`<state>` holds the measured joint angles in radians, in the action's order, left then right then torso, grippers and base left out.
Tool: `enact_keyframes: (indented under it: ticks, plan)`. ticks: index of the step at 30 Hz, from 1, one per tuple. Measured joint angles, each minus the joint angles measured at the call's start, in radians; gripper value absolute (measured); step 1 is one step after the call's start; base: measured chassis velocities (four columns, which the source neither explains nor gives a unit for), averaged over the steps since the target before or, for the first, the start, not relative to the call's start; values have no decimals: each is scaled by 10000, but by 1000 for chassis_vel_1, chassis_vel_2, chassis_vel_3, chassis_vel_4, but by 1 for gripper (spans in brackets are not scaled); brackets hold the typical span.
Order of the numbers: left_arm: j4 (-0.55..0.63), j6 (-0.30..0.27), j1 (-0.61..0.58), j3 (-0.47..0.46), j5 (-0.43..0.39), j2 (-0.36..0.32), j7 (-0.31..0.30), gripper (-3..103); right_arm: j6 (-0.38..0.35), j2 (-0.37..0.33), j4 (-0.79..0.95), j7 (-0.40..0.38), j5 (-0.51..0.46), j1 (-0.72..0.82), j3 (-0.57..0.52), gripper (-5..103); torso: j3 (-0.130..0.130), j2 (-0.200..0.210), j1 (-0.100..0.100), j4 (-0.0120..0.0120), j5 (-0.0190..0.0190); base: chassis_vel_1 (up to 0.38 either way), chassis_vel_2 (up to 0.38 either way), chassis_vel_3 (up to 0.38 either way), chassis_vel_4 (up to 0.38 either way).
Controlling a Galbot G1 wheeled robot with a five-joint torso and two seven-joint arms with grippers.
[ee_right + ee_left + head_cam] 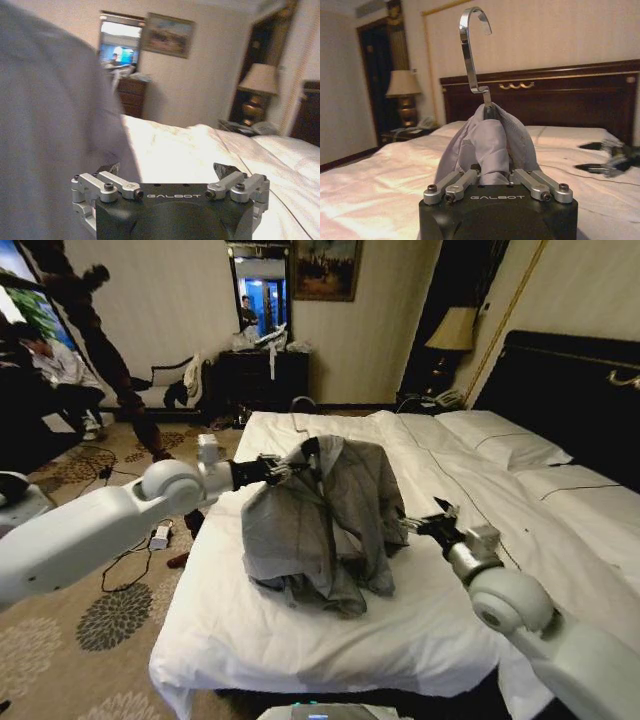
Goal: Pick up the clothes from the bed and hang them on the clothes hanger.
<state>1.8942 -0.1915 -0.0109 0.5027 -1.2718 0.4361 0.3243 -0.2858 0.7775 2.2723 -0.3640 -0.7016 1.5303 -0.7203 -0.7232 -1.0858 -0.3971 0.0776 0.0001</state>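
1. At lower right of the head view, the right gripper (432, 521) is held just beside the shirt's (315, 520) right edge, well above the bed (300, 630); in the right wrist view its fingers (225, 171) are seen spread apart with nothing between them, the grey cloth close at that frame's left. It is judged to be placed there to tug or steady the fabric.

2. At centre of the head view, the shirt is seen draped in a tent-like heap, its top lifted clear of the duvet while its lower folds are left resting on the white cover. It is held up so the cloth can fall over the hanger's shoulders.

3. From the left of the head view, the left gripper (290, 466) is reached in to the shirt's top. In the left wrist view it is shown clamped on the bunched collar fabric (492, 150) and, it appears, the hanger neck beneath, with the silver hook (470, 50) standing upright above.

4. The hanging is judged partly done: the black shoulders are hidden under cloth, so their seating cannot be confirmed.

5. Farthest back, the headboard (560, 390) is seen at upper right.
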Motion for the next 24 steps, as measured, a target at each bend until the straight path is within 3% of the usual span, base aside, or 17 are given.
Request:
enact_keyframes:
  ticks: [1,5,6,8,9,10,13,17,24]
  plan:
    - [0,0,0,0,0,0,0,15,0,0,0,0,0,0,0,100,0,0,0,0,0,0,0,0,0]
    - [213,56,-1180,-958,74,-601,-155,15,668,1935,68,819,1182,1487,-1262,100,0,-1,1,5,-2,0,0,0,0]
    - [213,56,-1180,-958,74,-601,-155,15,668,1935,68,819,1182,1487,-1262,100,0,-1,1,5,-2,0,0,0,0]
    - [329,150,-1483,-1218,108,-763,-360,15,1014,2857,252,1214,1495,2249,-1657,100,0,-1,0,0,-5,0,0,0,0]
    - [329,150,-1483,-1218,108,-763,-360,15,1014,2857,252,1214,1495,2249,-1657,100,0,-1,0,0,-5,0,0,0,0]
    - [423,193,-1611,-1341,108,-809,-496,15,1340,3517,308,1508,1815,2655,-1783,100,0,-1,0,2,-8,0,0,0,0]
    - [586,249,-1756,-1480,102,-877,-657,15,1984,4577,333,2021,2293,3381,-1801,100,1,-2,1,9,-2,0,0,0,0]
    - [659,279,-1843,-1562,103,-919,-825,15,2757,5187,163,2449,2841,3878,-1683,100,0,-1,0,0,-3,0,0,0,0]
    - [681,308,-2155,-1871,159,-906,-1148,15,2891,5252,96,2515,2940,3941,-1633,100,-1,-2,-1,0,-2,0,0,0,0]
